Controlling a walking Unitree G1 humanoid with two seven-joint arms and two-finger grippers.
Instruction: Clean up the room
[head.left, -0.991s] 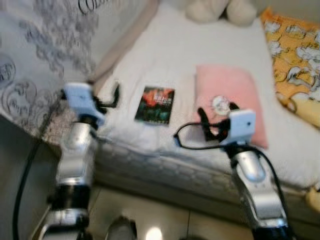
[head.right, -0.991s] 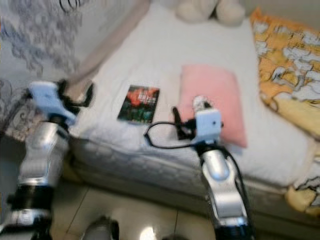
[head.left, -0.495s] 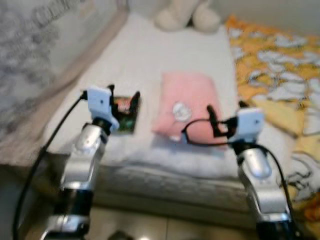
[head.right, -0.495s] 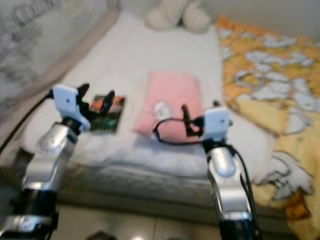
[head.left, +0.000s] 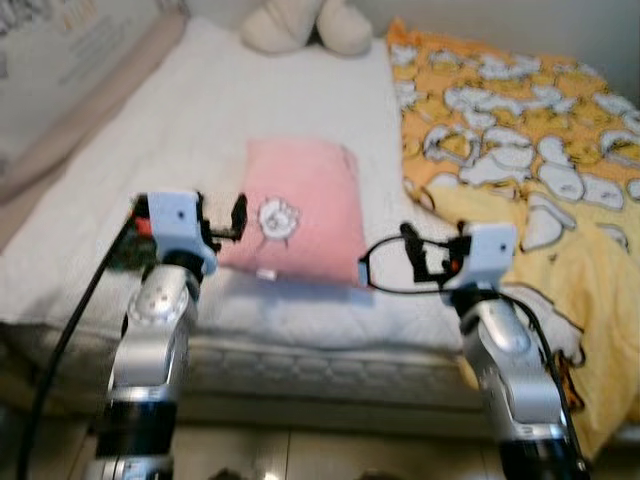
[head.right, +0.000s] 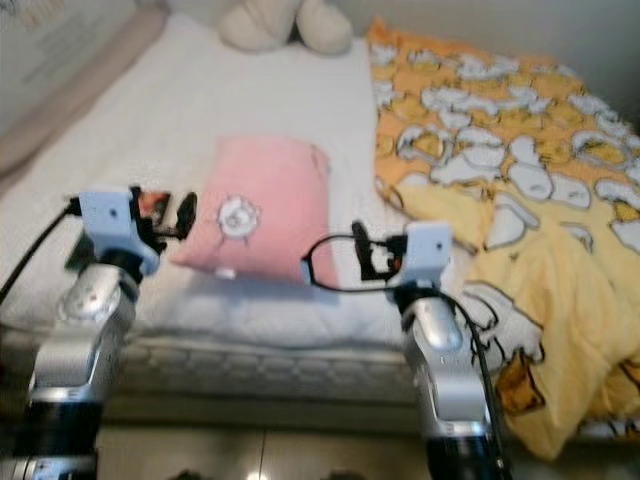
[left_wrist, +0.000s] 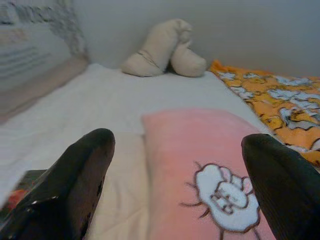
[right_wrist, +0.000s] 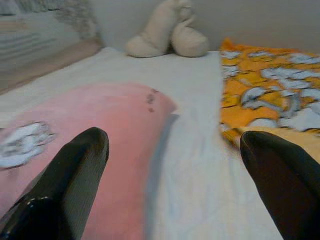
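Bed (head.left: 300, 90) with a white, finely quilted cover takes up the scene, its stitched mattress edge facing the robot above a pale tiled floor. Near the front edge lies a soft, rectangular pink pillow (head.left: 300, 205) of fleecy cloth, printed with a small white sheep. Beside the pillow, on the robot's right, a rumpled orange-and-yellow blanket (head.left: 520, 130) patterned with white sheep spreads over the bed and hangs over its front edge. At the far end, against a plain pale wall, a cream plush toy (left_wrist: 162, 47) slumps in two rounded lobes. A dark, flat book (head.right: 150, 205) lies on the cover just beside the pillow, mostly hidden behind the left arm.

The left gripper (left_wrist: 175, 180) hovers over the pillow's near left corner, its glossy black fingers (left_wrist: 75, 175) spread wide with nothing between them. The right gripper (right_wrist: 172, 180) hangs above the white cover between pillow and blanket, fingers likewise spread apart and empty.
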